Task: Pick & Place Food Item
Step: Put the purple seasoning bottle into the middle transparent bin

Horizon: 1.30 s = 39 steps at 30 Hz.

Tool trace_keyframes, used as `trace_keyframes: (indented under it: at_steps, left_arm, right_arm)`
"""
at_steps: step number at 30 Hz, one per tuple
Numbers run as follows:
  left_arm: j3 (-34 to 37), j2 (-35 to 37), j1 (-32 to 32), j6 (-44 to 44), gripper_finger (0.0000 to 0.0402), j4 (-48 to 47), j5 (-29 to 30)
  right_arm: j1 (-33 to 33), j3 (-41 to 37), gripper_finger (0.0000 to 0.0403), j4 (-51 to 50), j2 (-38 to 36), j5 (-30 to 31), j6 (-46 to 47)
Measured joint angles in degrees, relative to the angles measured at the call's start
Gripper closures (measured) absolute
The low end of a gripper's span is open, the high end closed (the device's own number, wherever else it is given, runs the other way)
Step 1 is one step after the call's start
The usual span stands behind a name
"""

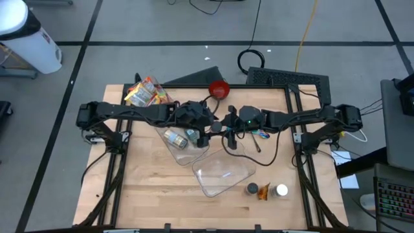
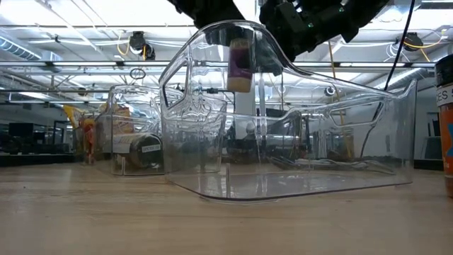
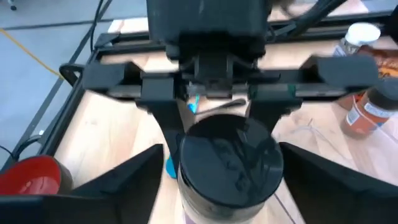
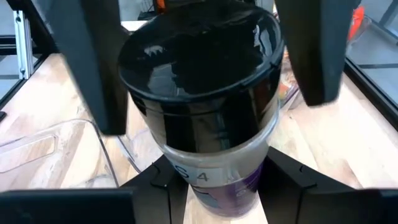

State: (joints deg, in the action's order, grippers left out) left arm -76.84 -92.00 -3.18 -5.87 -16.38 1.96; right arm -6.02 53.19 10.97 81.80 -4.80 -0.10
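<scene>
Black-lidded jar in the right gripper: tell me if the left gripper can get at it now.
Probably yes. The left gripper straddles the black-lidded jar, a finger either side of its lid, nothing between; the right gripper holds it lower down.

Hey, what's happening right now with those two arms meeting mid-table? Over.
Right gripper shut on black-lidded jar, mid-air over table centre. Left gripper open, fingers flanking the jar's lid. Clear tub on the table nearby, not blocking.

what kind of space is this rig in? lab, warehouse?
Most likely an open lab or workshop floor. The low view shows exposed ceiling trusses and strip lights; the high view shows a wooden bench on a grey taped floor, loose cables and a keyboard beside it.
</scene>
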Motion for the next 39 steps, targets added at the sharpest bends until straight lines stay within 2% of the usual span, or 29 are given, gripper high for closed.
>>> trace_keyframes:
  at_steps: [5,6,12,19,21,23,26,33,39]
  left_arm:
    - [0.00,0.02,-0.04,-0.08,0.0186,-0.21,0.18]
    - [0.00,0.02,-0.04,-0.09,0.0195,-0.22,0.05]
    - [0.02,1.34,-0.04,-0.17,0.0195,-0.34,0.04]
    - [1.75,7.39,0.85,3.95,0.0195,-2.67,4.40]
    - [4.27,9.81,0.83,4.51,0.0195,-2.25,5.49]
    - [8.13,13.15,0.66,5.57,0.0195,-4.31,9.18]
    - [14.26,17.54,1.19,9.23,0.0195,-1.74,17.72]
    - [28.25,29.01,3.55,20.49,0.0195,-2.03,22.06]
    - [35.55,34.52,6.07,28.41,0.0195,-3.66,28.76]
  right_arm:
    - [-0.02,-0.02,0.0261,-0.07,0.00,-0.04,0.09]
    - [-0.02,-0.02,0.0260,-0.05,0.00,-0.07,0.25]
    - [0.11,0.00,0.0251,0.44,-0.13,0.02,0.19]
    - [0.09,0.24,0.0189,-3.22,-4.96,0.68,-0.83]
    - [0.09,0.18,0.0169,-6.70,-7.29,0.26,-0.32]
    - [0.13,-0.46,0.0152,-11.31,-9.62,0.04,-0.20]
    - [0.19,-0.42,0.0134,-13.49,-12.16,-0.03,-0.17]
    - [0.13,-3.71,0.0120,-11.35,-15.81,0.10,-0.56]
    - [0.00,-5.97,0.0126,-7.40,-16.20,0.31,-0.59]
